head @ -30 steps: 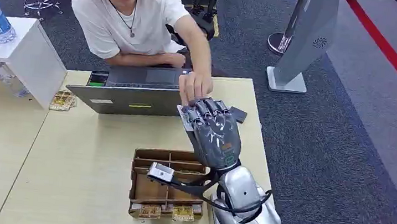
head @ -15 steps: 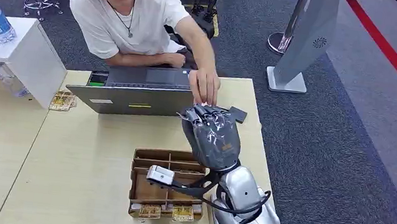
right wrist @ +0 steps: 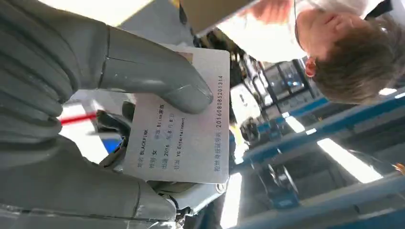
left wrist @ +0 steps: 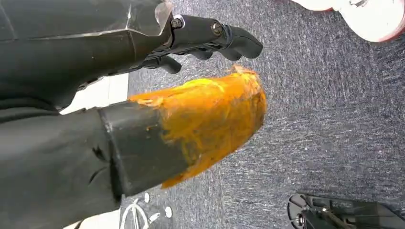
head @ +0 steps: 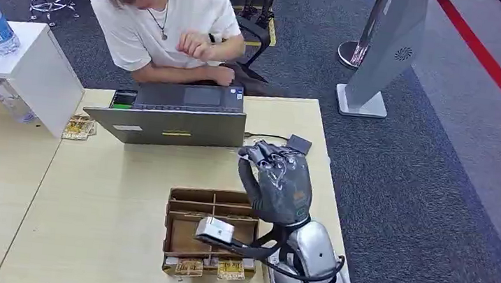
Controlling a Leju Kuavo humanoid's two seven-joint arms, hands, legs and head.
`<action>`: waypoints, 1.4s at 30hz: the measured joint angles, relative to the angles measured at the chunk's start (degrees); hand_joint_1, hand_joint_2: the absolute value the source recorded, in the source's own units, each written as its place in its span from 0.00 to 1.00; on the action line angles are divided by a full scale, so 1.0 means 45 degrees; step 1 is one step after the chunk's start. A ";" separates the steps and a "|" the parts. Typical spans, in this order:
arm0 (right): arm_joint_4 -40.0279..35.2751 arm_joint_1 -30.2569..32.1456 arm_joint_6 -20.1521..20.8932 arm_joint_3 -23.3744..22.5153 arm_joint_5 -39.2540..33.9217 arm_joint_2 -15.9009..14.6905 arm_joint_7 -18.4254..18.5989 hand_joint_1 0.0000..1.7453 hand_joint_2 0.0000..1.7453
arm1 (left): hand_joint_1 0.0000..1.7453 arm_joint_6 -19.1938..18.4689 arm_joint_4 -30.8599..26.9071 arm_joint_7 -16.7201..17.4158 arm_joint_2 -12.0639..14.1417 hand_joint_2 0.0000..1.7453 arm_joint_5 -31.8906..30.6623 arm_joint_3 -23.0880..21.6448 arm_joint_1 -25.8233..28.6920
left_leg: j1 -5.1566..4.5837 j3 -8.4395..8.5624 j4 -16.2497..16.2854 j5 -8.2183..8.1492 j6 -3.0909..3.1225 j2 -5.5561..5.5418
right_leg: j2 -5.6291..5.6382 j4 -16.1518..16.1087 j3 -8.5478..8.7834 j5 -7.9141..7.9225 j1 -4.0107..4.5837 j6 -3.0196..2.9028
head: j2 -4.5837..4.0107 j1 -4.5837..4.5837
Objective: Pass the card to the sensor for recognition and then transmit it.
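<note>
The bench [head: 122, 198] carries everything here, with a person [head: 170, 13] seated behind its far edge, hands drawn back to the chest and off the bench top. A laptop [head: 173, 116] sits open along that far edge, facing the person, presumably for reading whatever the sensor reports. Toward the near edge lies a compartmented cardboard tray [head: 179, 229] with a few cards in its nearest cells, likely the stock the robot draws from. A small dark block [head: 298, 144] lies near the far right corner with a cable running from it toward the laptop; I judge it to be the sensor.

The right hand [head: 277, 179] is raised above the bench between the tray and that block, palm side turned away from the head view. The right wrist view shows why: its fingers [right wrist: 157, 81] pinch the card [right wrist: 184, 129], the thumb pressed flat on the printed face and the other fingers behind it, so the card stands upright with its face toward the palm. The card is not at the sensor; it is up in the air in this grip.

The left hand [left wrist: 210, 38] hangs low over the carpet, fingers open and holding nothing that can be seen.
</note>
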 joint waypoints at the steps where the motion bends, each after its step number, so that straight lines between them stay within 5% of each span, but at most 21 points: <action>1: -0.0020 0.0118 0.0000 -0.0049 -0.0192 0.0000 -0.0064 1.00 1.00 | 0.00 0.0005 0.0000 0.0000 0.0000 0.00 0.0010 0.0000 0.0000 | 0.0000 0.0000 0.0000 0.0000 0.0000 0.0000 | 0.0000 0.0000 -0.0002 0.0000 0.0000 0.0000 | 0.0000 0.0000; 17: -0.0618 0.1923 0.0238 -0.0681 -0.4681 -0.0889 -0.0555 1.00 1.00 | 0.00 0.0146 0.0000 -0.0005 0.0015 0.00 0.0248 0.0034 0.0005 | -0.0001 -0.0006 0.0000 -0.0001 0.0000 0.0001 | 0.0000 -0.0001 -0.0007 0.0000 0.0000 0.0000 | 0.0000 -0.0005; 42: -0.0827 0.4077 0.4297 -0.2458 -1.1012 -0.1583 -0.2662 1.00 1.00 | 0.00 0.0418 0.0000 -0.0019 0.0233 0.00 0.0345 0.0344 0.0005 | -0.0001 -0.0013 0.0000 -0.0001 0.0001 0.0001 | -0.0001 -0.0001 -0.0013 -0.0001 0.0000 0.0001 | 0.0000 0.0000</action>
